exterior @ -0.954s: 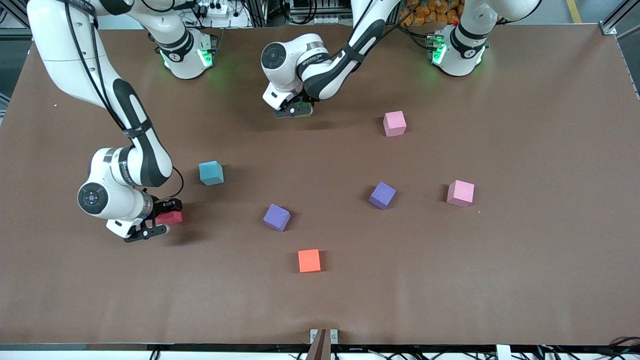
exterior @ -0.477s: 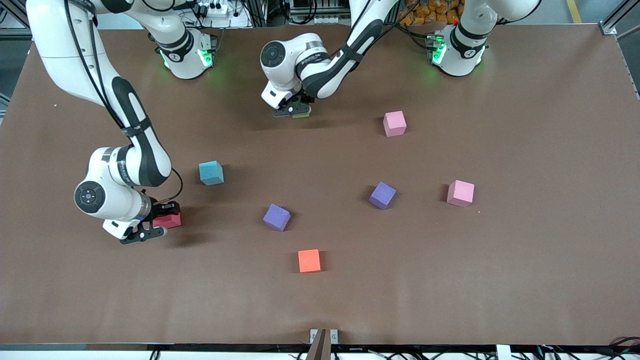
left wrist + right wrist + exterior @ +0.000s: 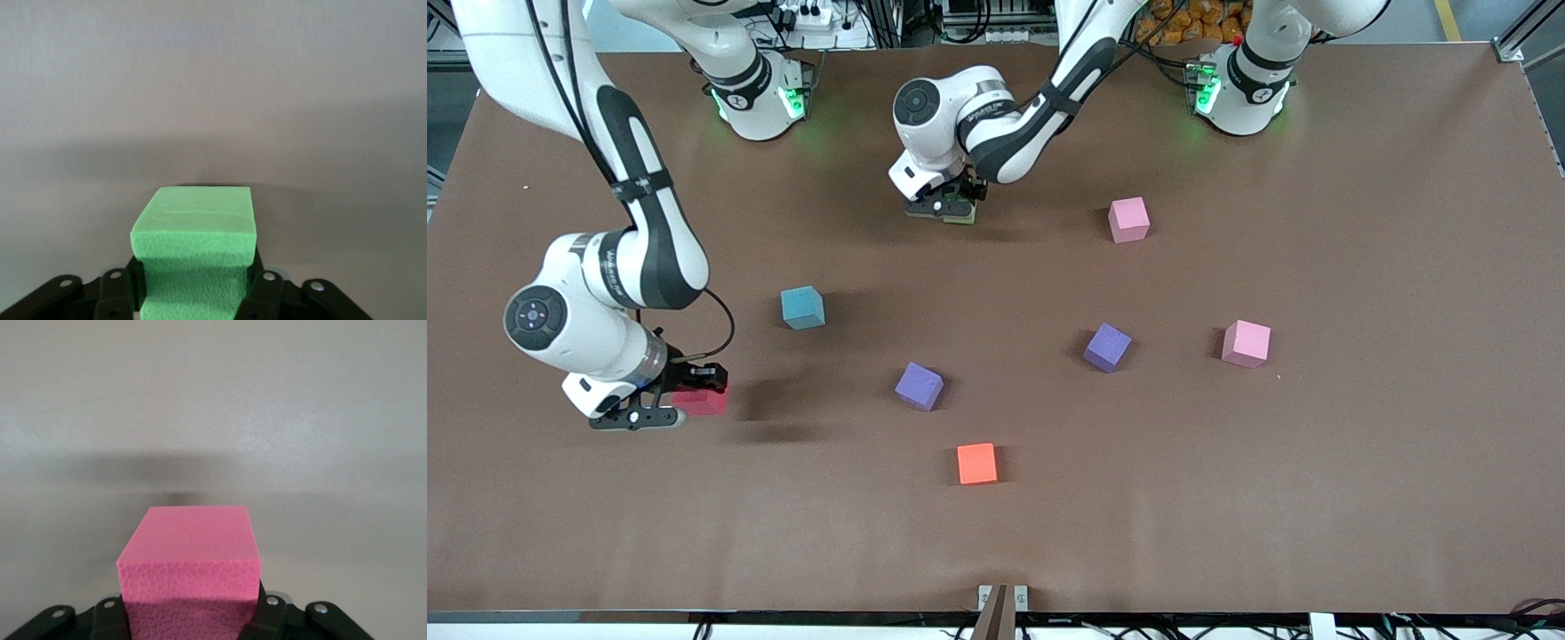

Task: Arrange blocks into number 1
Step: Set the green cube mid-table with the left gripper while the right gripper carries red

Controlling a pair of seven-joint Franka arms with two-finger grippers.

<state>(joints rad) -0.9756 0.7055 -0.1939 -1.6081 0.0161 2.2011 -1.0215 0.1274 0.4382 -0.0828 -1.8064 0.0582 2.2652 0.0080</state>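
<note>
- Brown surface (image 3: 1360, 498), blocks scattered, both arm bases at its edge farthest from the front camera.
- Green block (image 3: 193, 250) clamped in left claw (image 3: 943, 210), squeezed at the sides; sits farthest from the camera of all blocks, about mid-surface; lifted or resting, can't tell.
- Red block (image 3: 701, 402) clamped in right claw (image 3: 660, 402), at the right arm's end of the surface; wrist view shows it pinkish (image 3: 190, 577); raised off the surface.
- Light blue block (image 3: 802, 308) on the surface, near the red one, farther from camera.
- Two purple blocks (image 3: 919, 386) (image 3: 1107, 347) mid-surface, well apart.
- Orange block (image 3: 976, 463) nearest the camera.
- Two pink blocks (image 3: 1128, 220) (image 3: 1246, 343) toward the left arm's end, apart.
</note>
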